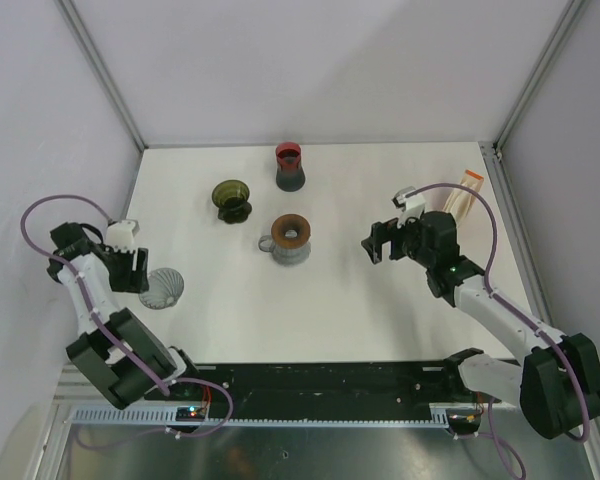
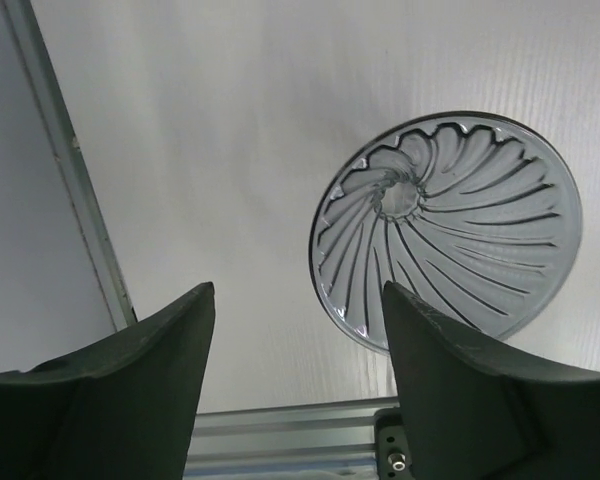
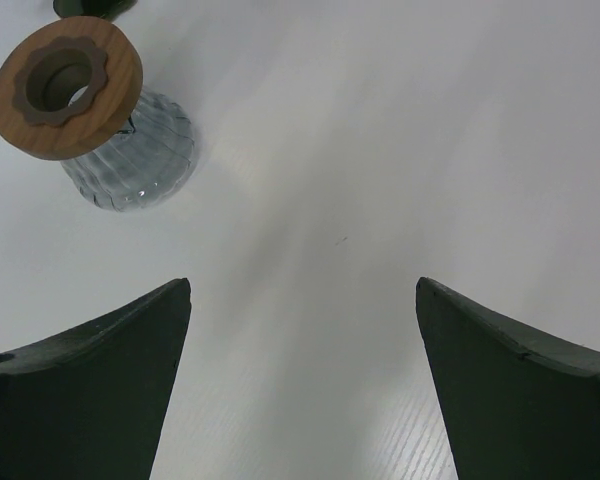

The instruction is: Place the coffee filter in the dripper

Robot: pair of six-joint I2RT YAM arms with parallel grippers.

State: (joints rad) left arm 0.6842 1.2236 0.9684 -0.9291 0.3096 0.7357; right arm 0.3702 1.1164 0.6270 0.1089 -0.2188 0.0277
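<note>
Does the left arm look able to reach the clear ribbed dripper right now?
Probably yes: the left gripper is open and the clear ribbed dripper lies just ahead on the table, nothing between them.

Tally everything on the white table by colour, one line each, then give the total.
clear ribbed glass dripper: 1
olive green cone dripper: 1
red cone dripper on a grey base: 1
glass dripper with a brown wooden collar: 1
tan paper filter bundle: 1 (sheets too small to count)
Total: 5
</note>
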